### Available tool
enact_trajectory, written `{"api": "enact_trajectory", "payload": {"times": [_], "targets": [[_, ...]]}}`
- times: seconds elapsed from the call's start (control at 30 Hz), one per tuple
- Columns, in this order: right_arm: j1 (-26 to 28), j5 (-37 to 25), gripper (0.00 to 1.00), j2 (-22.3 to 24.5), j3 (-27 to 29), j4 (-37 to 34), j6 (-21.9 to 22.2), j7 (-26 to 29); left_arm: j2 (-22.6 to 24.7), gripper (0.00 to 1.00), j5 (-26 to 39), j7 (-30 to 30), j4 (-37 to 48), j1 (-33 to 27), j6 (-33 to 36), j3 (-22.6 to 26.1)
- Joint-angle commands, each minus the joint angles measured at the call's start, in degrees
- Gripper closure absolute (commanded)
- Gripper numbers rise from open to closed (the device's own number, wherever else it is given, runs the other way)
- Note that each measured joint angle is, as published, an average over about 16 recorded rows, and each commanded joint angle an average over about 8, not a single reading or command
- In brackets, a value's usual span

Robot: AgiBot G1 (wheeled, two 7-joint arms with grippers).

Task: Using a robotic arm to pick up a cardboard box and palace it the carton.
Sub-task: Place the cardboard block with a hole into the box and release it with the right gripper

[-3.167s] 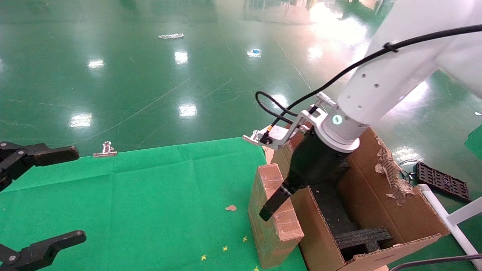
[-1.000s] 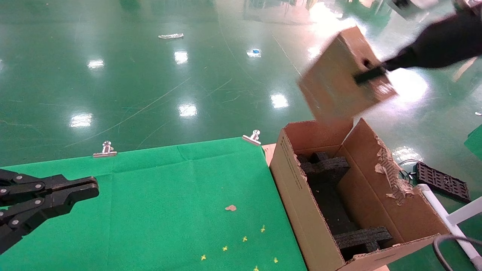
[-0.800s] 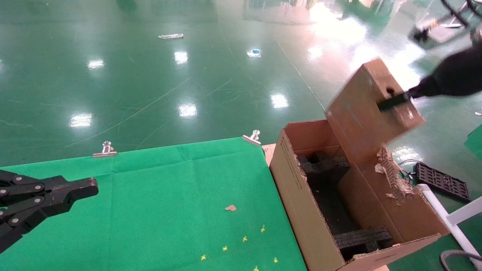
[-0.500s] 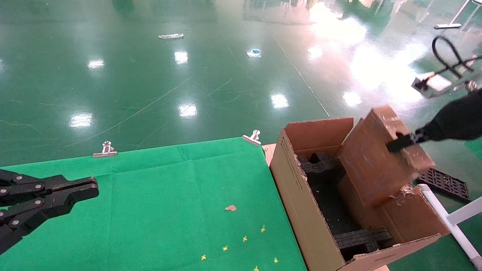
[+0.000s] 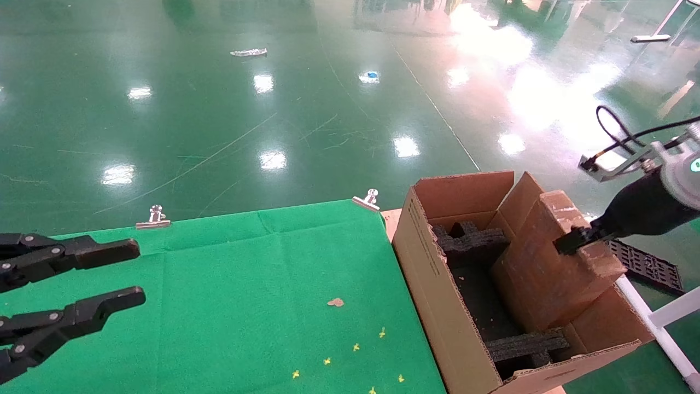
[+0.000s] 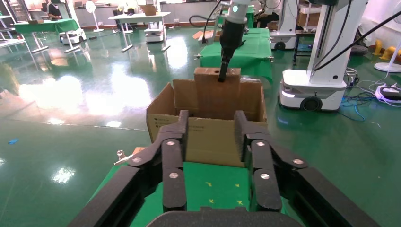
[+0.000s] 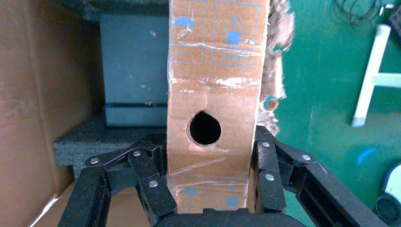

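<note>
1. Head view: the right hand [image 5: 569, 242], on the white tubular robotic arm with a black wrist [image 5: 645, 210], grips the small brown slab-shaped cardboard box [image 5: 552, 262]. The box stands tilted, its lower part inside the large brown corrugated carton [image 5: 437, 284], against the carton's right wall. Black foam pieces [image 5: 470, 241] lie in the carton. The carton stands just beside the right edge of the green-covered worktop [image 5: 246, 295]. The left hand [image 5: 134, 273] hovers over the worktop's left side, fingers slightly apart and holding nothing.
2. Left wrist view: the left hand [image 6: 212, 139] is slightly open; beyond it stands the carton [image 6: 208, 137], with the box [image 6: 216, 94] projecting above its rim.
3. Right wrist view: the right hand [image 7: 208, 161] clamps both broad sides of the box [image 7: 215, 71], just beside its round hole [image 7: 204, 127].
</note>
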Motion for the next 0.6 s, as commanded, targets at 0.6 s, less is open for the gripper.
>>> {"api": "enact_trajectory", "payload": {"times": [0.6], "targets": [[-19.3, 7.3, 1.0, -7.2, 2.4, -13.2, 13.8, -4.2, 0.0, 0.0, 0.0, 0.0, 0.0, 0.0, 0.0, 0.0]]}}
